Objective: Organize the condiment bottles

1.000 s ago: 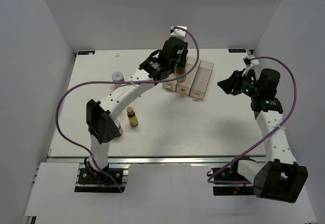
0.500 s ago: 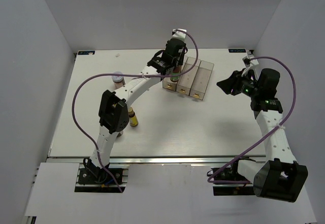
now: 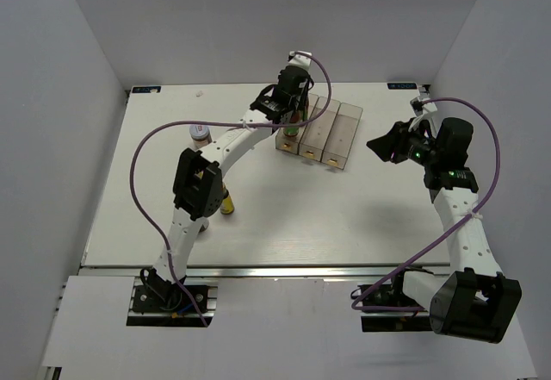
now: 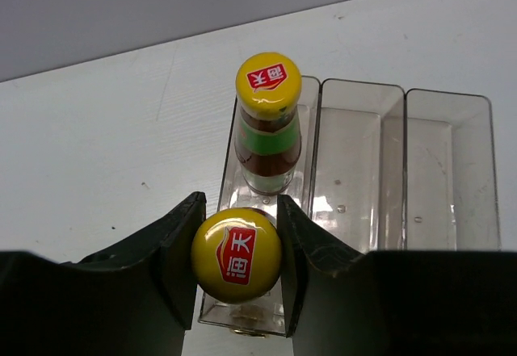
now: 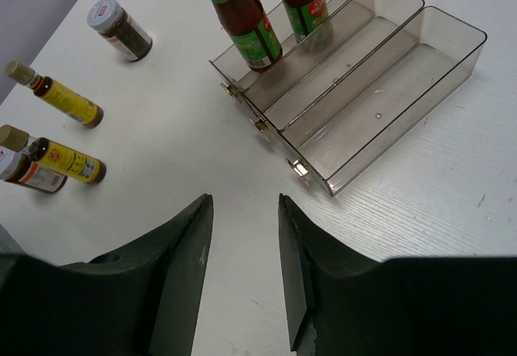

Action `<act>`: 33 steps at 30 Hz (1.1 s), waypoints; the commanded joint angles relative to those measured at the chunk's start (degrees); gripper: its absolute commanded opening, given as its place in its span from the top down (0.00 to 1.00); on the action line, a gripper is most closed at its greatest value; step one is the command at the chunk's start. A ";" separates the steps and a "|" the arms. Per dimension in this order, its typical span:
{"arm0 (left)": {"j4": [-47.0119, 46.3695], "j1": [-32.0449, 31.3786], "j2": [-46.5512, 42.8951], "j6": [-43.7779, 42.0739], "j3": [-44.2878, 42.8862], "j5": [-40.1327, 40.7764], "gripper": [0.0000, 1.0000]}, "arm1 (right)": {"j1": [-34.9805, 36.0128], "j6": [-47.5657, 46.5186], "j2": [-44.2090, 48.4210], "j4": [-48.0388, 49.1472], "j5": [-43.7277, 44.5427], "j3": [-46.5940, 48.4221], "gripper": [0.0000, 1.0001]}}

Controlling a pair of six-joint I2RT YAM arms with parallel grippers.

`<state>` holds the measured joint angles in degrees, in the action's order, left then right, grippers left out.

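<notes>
Yellow cap of one red sauce bottle is pinched btw the left gripper jaws, at the near end of the tray, left compartment. Base looks inside it, tbh hard to tell. Second red sauce bottle stands right behind it, same compartment. The right gripper is spread apart w/ nothing in it, off to the tray's right.

The white table carries a clear tray, with two slim bottles and two jars grouped left of the tray.
</notes>
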<state>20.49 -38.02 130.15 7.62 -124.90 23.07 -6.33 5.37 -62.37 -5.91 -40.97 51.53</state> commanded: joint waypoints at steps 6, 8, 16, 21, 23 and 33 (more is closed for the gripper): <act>-3.62 1.19 -0.07 0.64 -3.42 -1.10 0.78 | -0.35 -0.88 -0.21 1.78 -1.92 -0.29 0.55; -3.09 1.19 0.02 0.82 -3.33 -1.36 0.61 | -0.35 -0.97 -0.30 1.69 -2.09 -0.29 0.54; -1.42 1.19 -3.31 1.61 -2.89 -3.12 0.06 | -0.35 -2.99 -0.91 0.73 -5.34 -0.11 0.37; 1.30 1.19 -8.06 1.79 -2.45 -4.53 0.02 | -0.09 -10.44 -1.44 -0.59 -16.58 -0.37 0.12; 2.62 1.19 -11.92 1.87 -1.67 -4.26 0.02 | 1.05 -14.40 -1.26 -2.94 -18.70 -0.46 0.12; -0.54 2.42 -49.70 -0.76 38.82 -4.89 0.94 | 52.70 -35.96 -3.52 -1.31 15.27 -3.64 0.87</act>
<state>20.56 -36.84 90.00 7.60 -94.98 17.85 36.32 -25.26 -63.55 -10.31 -39.20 46.70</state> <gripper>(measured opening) 0.134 0.165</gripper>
